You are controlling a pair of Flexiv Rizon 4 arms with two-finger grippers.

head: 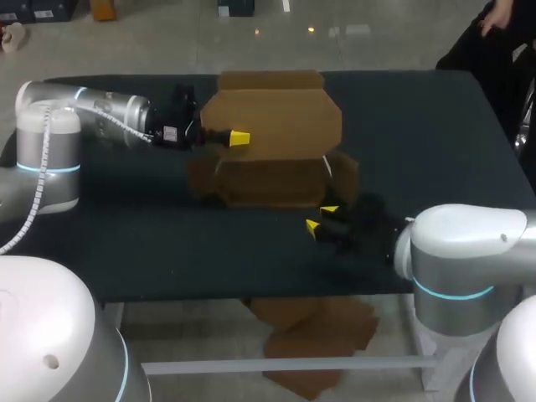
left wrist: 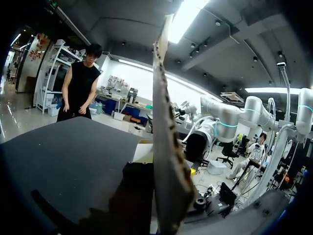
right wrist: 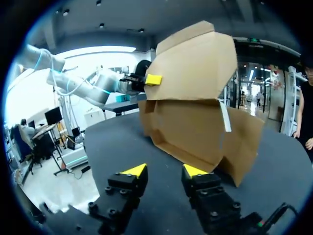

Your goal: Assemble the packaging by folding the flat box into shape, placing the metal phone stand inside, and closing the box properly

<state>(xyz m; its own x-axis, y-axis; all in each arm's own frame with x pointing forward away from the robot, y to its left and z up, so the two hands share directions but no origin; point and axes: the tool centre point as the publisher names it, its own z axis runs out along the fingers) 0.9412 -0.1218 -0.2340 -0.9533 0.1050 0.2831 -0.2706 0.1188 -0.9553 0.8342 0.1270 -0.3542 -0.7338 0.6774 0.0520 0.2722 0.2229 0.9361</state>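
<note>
left gripper (head: 239, 139) has the box (head: 268, 180) lid flap (head: 276, 113) pinched and lifted. right gripper (right wrist: 165, 170) sits just in front of the box, jaws partway open, empty.

No text, label, number or sign can be read anywhere. The box (head: 272, 126) shows only plain brown card.

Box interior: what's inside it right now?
No phone stand shows. The raised lid, held by the left gripper, is clear of the box interior, which looks empty.
</note>
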